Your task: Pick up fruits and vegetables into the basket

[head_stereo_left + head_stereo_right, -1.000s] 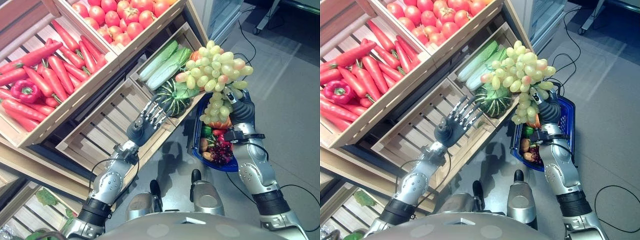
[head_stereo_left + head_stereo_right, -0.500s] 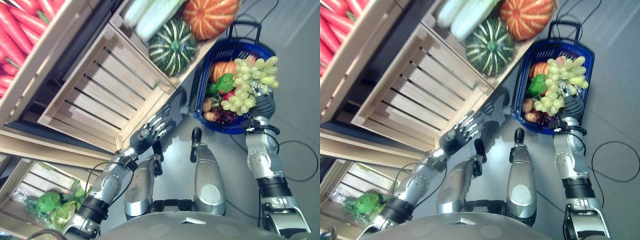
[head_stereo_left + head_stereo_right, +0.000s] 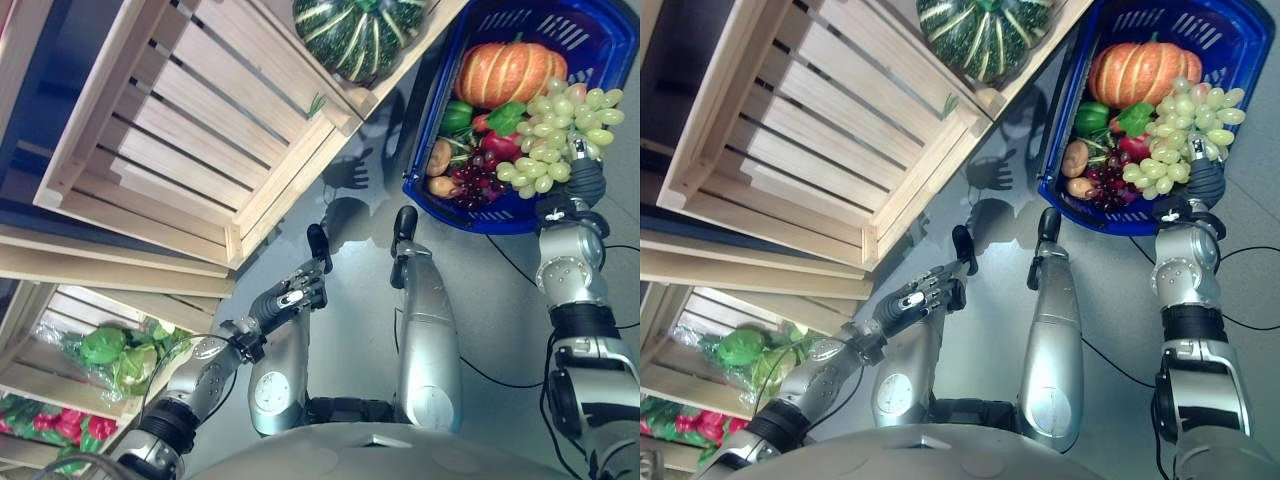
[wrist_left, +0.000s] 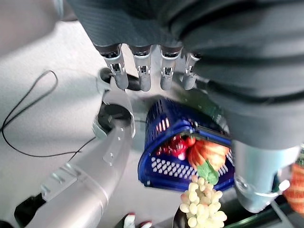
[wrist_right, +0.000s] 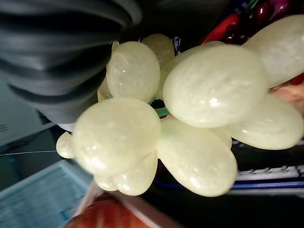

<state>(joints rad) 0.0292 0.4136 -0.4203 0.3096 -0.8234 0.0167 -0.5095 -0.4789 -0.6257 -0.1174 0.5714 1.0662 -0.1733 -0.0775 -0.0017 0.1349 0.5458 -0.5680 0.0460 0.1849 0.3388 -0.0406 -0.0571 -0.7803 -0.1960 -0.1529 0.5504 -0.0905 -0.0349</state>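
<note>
My right hand (image 3: 584, 182) is shut on a bunch of green grapes (image 3: 558, 128) and holds it over the near right part of the blue basket (image 3: 478, 217). The pale grapes (image 5: 190, 109) press close against the right wrist camera. An orange pumpkin (image 3: 508, 72), a green pepper (image 3: 455, 116), a potato (image 3: 438, 157) and dark grapes (image 3: 478, 180) lie in the basket. Low by the floor, my left hand (image 3: 290, 298) hangs open and holds nothing, its fingers (image 4: 142, 71) straight. The left wrist view looks across at the basket (image 4: 161, 166) and the grapes (image 4: 199, 206).
The basket stands on the grey floor beside a wooden display stand. An unfilled slatted crate (image 3: 190, 130) juts out at the left, with a green striped squash (image 3: 365, 35) in the crate behind. Bagged lettuce (image 3: 115, 350) and red vegetables (image 3: 50, 425) lie on a lower shelf.
The camera has tilted down, away from the upper crates. My right hand has brought the grapes down over the basket. My left hand has dropped from the crate front towards the floor.
</note>
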